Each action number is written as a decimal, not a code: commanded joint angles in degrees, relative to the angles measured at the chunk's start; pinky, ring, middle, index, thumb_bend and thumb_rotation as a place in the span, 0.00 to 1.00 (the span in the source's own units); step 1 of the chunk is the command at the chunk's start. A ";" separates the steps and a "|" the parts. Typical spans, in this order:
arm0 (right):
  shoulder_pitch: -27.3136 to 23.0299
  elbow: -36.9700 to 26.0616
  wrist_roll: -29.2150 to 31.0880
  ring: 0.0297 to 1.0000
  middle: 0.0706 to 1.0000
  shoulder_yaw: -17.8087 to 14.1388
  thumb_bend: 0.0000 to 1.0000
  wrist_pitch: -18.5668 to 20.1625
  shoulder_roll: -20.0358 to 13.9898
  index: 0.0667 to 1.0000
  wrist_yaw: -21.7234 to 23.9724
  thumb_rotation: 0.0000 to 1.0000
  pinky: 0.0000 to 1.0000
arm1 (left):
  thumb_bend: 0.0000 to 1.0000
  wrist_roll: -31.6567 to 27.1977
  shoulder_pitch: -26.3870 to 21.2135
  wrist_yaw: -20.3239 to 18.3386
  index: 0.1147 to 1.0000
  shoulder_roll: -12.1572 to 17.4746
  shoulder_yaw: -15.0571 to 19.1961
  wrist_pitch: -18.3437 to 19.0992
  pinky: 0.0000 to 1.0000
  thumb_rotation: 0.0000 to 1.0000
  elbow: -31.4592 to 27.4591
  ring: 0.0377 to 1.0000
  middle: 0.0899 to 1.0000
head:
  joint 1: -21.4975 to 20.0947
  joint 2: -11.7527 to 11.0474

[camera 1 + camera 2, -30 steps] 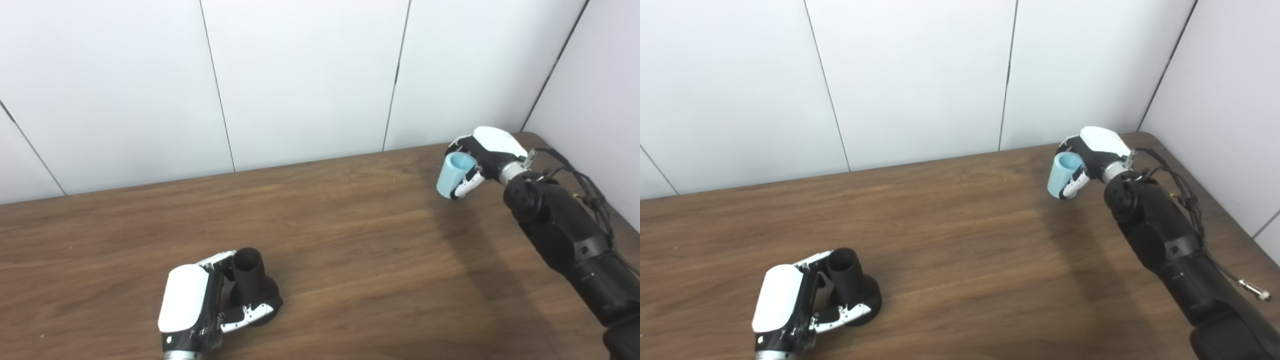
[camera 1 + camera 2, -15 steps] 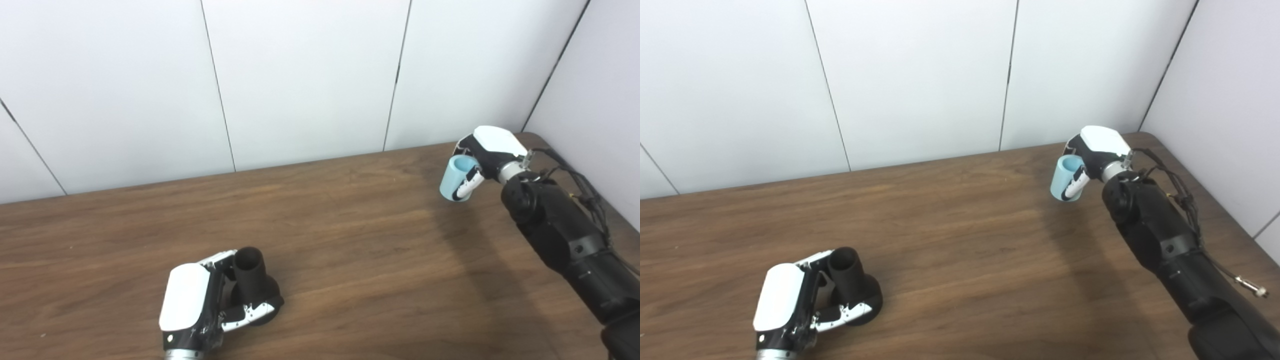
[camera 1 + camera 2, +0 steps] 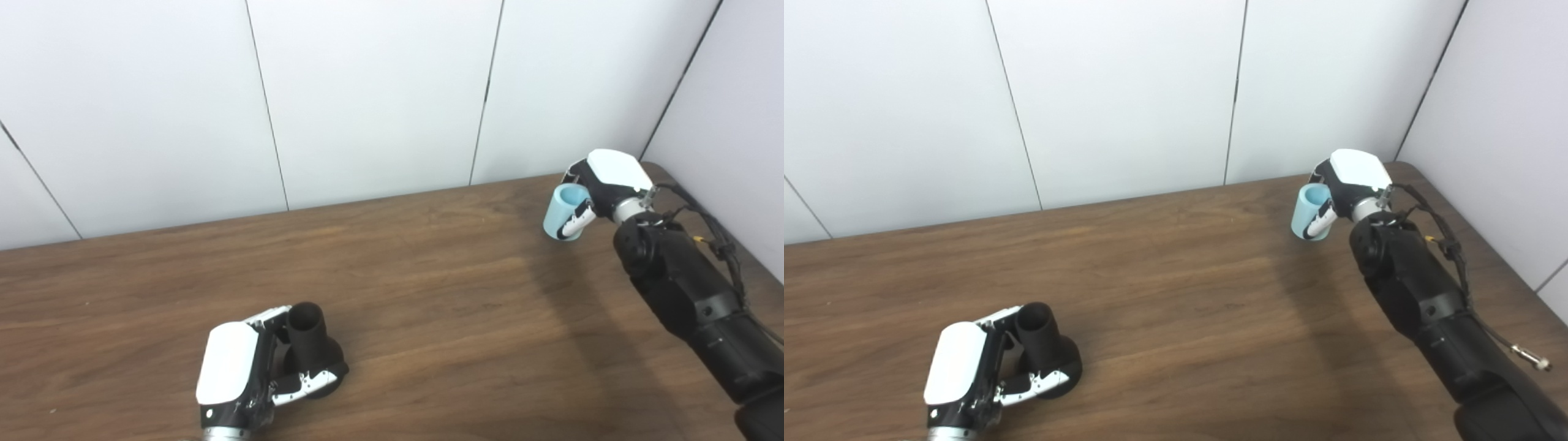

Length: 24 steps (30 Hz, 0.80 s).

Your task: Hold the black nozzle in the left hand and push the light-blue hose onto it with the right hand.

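Nozzle [image 3: 309, 343] in black plastic stands near the front edge of the wooden worktop [image 3: 429, 294], toward its left side, with the left hand [image 3: 245, 367] wrapped round it: the fingers [image 3: 306, 384] curl across its wide round base while the narrower tube rises clear of them, its open mouth tilted up and toward the back wall. The piece looks rigid and light, and a hold low on the base seems the sound one, since it leaves the whole tube bare to receive the hose; the smooth plastic may want to turn in the hand when pushed against, so a firm clasp looks wise. Well apart, at the far right corner of the worktop, the right hand [image 3: 1344, 184] holds the light-blue hose [image 3: 1309, 211], a short, thick-walled sleeve, with fingers [image 3: 1315, 225] pinching it across its side and its open end facing up. Whether its lower end touches the wood or hangs just clear cannot be told from either eye view. The sleeve looks light and probably somewhat pliable, so a grip at mid-length, as here, should keep both mouths round; squeezing near the rim could flatten the opening and spoil the fit. The two parts are not yet joined, and the hose has part of the width of the worktop to cross, and its bore to line up with the nozzle's tube, before any push.
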 commanded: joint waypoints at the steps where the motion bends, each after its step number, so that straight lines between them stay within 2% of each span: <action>1: -1.22 -3.42 0.36 0.37 0.45 -1.49 0.52 -0.67 -1.86 0.48 -0.87 0.00 0.40 | 0.48 1.28 1.38 -1.34 0.40 0.89 -0.71 0.77 0.39 0.00 2.22 0.46 0.44 | 0.98 0.19; 7: 1.80 -12.44 1.18 0.37 0.47 -2.47 0.52 -3.24 -1.73 0.46 -0.62 0.00 0.41 | 0.48 1.52 1.59 -1.63 0.40 0.64 -1.16 1.12 0.38 0.00 2.00 0.46 0.45 | 4.64 0.68; 12: 6.07 -24.03 2.72 0.38 0.47 -4.58 0.52 -1.99 0.44 0.46 1.34 0.00 0.43 | 0.48 2.21 1.66 -2.41 0.40 0.16 -1.73 2.22 0.38 0.00 1.44 0.46 0.45 | 6.93 0.97; 16: 8.92 -31.80 2.60 0.37 0.48 -4.83 0.52 -2.58 2.22 0.45 2.70 0.00 0.42 | 0.48 2.37 1.55 -2.38 0.40 -0.16 -1.88 2.63 0.39 0.00 1.36 0.47 0.45 | 8.17 0.95; 19: 10.30 -36.49 1.60 0.37 0.49 -4.77 0.52 -2.55 4.06 0.46 3.47 0.00 0.40 | 0.48 2.31 1.46 -2.38 0.41 -0.43 -1.93 3.05 0.38 0.00 1.41 0.46 0.44 | 8.65 0.90; 24: 12.08 -44.79 -0.06 0.36 0.48 -3.89 0.52 -1.11 9.20 0.46 6.06 0.00 0.40 | 0.48 2.54 1.37 -1.94 0.41 -0.67 -2.41 2.94 0.38 0.00 1.70 0.46 0.44 | 9.83 1.00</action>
